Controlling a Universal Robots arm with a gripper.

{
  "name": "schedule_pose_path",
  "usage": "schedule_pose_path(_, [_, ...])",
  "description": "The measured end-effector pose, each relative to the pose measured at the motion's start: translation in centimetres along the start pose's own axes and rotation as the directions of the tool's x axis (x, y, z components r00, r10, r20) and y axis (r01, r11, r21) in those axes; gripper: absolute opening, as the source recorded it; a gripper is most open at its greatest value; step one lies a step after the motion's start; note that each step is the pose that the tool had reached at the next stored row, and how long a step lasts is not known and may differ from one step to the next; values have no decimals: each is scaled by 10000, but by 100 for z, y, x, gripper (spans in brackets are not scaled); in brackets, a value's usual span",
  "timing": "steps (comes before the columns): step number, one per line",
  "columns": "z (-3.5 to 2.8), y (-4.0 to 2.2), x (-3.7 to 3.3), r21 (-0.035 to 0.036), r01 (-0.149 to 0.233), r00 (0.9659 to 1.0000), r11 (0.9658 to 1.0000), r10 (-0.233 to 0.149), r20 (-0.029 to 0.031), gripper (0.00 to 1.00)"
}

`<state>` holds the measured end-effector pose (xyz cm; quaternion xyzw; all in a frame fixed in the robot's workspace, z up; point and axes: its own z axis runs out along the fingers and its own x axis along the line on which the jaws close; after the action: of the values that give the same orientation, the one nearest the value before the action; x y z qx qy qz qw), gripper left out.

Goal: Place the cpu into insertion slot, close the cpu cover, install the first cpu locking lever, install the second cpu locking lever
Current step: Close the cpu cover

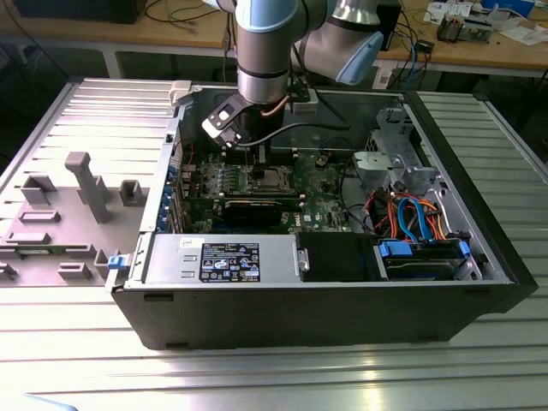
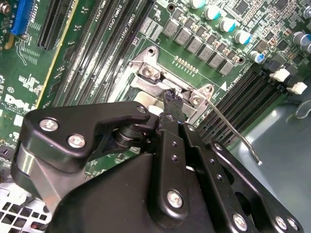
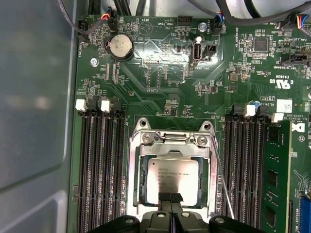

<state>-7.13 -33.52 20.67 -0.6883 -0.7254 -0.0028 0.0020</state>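
Gripper (image 3: 170, 198) sits closest to the lens in both wrist views. Its fingers are drawn fully together with nothing clamped between them, and the tips are down at the near edge of the cover (image 3: 171, 137). I cannot tell whether they press on the cover's tab or just brush the chip (image 3: 174, 175). The chip lies flat in the socket (image 1: 268, 178), its grey top showing through the cover's window, so the cover looks lowered over it. My reading is that closed fingers make one narrow pusher for holding the plate down. One lever (image 2: 232, 127) angles up off the board, its hooked end free and not latched. On the exterior view's clock face, taken from the middle of the case (image 1: 342, 317), the socket is at about 10 o'clock and the power supply (image 1: 223, 261) at about 7.
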Motion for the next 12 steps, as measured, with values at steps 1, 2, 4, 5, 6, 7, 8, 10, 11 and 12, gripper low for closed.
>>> schedule_pose_path(1, [6,-1,-1,2,0,10000,10000,0,2,11])
schedule_pose_path(2, [8,-1,-1,2,0,10000,10000,0,3,11])
schedule_pose_path(4, [9,-1,0,2,0,10000,10000,0,3,11])
schedule_pose_path(5, [9,0,0,0,0,10000,10000,0,0,11])
schedule_pose_path(6, [4,0,1,-3,0,10000,10000,0,-4,11])
schedule_pose_path(7, [-9,0,1,-2,0,10000,10000,0,-2,11])
schedule_pose_path(8, [-16,0,0,1,-1,10000,10000,1,1,11])
schedule_pose_path(10, [-22,4,1,-1,0,10000,10000,0,-1,11])
schedule_pose_path(11, [-23,20,-1,1,0,10000,10000,0,0,11])
schedule_pose_path(12, [-23,42,-2,1,-1,10000,10000,1,0,11])
